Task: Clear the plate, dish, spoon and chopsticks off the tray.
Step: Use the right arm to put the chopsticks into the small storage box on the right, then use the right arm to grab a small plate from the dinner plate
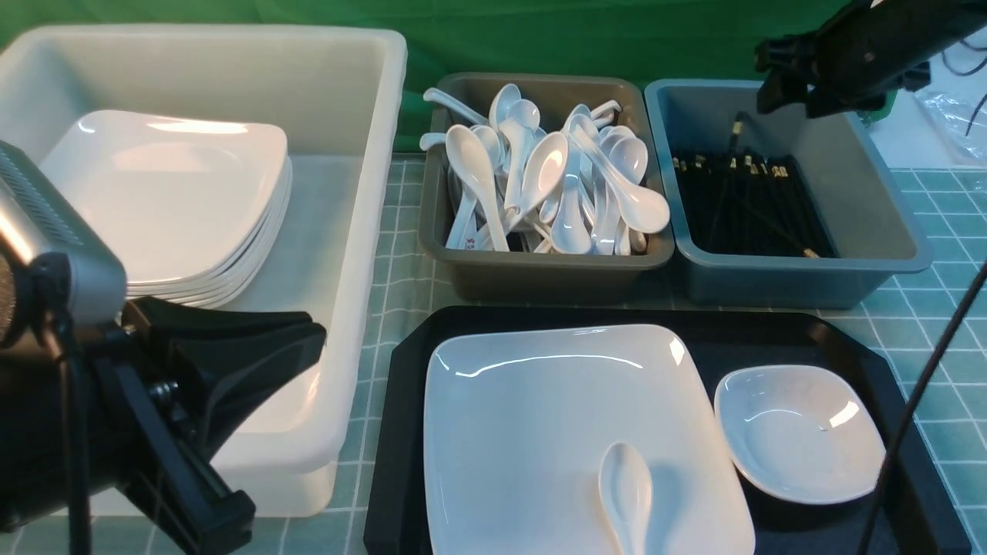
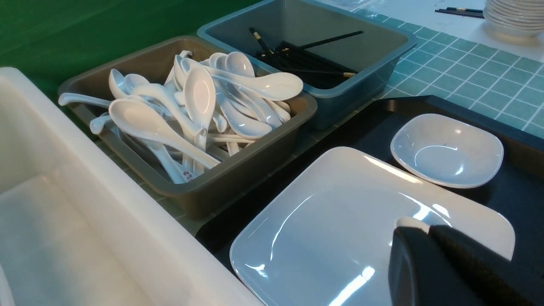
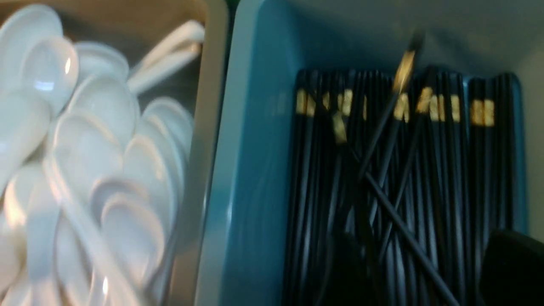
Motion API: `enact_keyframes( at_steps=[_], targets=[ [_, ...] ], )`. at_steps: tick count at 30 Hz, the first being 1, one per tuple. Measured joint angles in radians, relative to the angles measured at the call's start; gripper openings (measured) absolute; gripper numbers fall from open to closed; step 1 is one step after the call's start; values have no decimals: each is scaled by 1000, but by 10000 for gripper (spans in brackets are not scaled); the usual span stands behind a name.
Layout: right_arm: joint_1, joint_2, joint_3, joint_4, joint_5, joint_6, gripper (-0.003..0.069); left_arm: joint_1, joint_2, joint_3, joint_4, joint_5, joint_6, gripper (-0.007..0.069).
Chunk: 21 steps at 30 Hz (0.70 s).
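The black tray [image 1: 401, 432] lies at the front and carries the large white plate [image 1: 540, 432]. The spoon [image 1: 626, 486] rests on the plate's near part, and the small dish [image 1: 798, 432] sits to its right. My left gripper [image 1: 318, 339] hangs shut and holds nothing, low at the left over the white bin's front. In the left wrist view its fingers [image 2: 425, 263] hide most of the spoon. My right gripper [image 1: 779, 85] is open above the blue-grey bin [image 1: 887, 231]. Loose chopsticks [image 3: 382, 127] lie crossed on the pile there, free of its fingers [image 3: 510, 267].
A big white bin [image 1: 370, 193] at the left holds a stack of plates [image 1: 170, 208]. A brown-grey bin [image 1: 540, 270] behind the tray is full of white spoons. A black cable [image 1: 925, 385] crosses in front of the tray's right side. A stack of dishes [image 2: 514, 17] stands far right.
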Motion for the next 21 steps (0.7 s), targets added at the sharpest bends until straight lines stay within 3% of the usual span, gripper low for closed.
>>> enact_keyframes(
  at_steps=[2,4,8,13,14,16,17,18,21],
  targets=[
    [4,-38,-1,-15,68,-38,379,0,0,0,-6,3,1,13],
    [23,-92,-3,-65,189,-89,256,0,0,0,-9,12,5,13],
    [96,-198,49,-169,325,-125,180,0,0,0,-9,32,16,13],
    [225,-351,307,-271,324,-199,182,0,-12,0,-9,55,19,13],
    [274,-431,469,-291,320,-218,190,0,-24,0,-9,62,19,13],
    [298,-477,588,-299,297,-226,218,0,-34,0,-9,66,19,13],
    [321,-522,745,-305,239,-237,262,0,-48,0,-11,68,19,13],
    [323,-533,764,-306,229,-237,262,0,-52,0,-12,69,20,13],
    [360,-597,1069,-314,-1,-282,436,0,-80,0,-14,71,21,13]
  ],
)
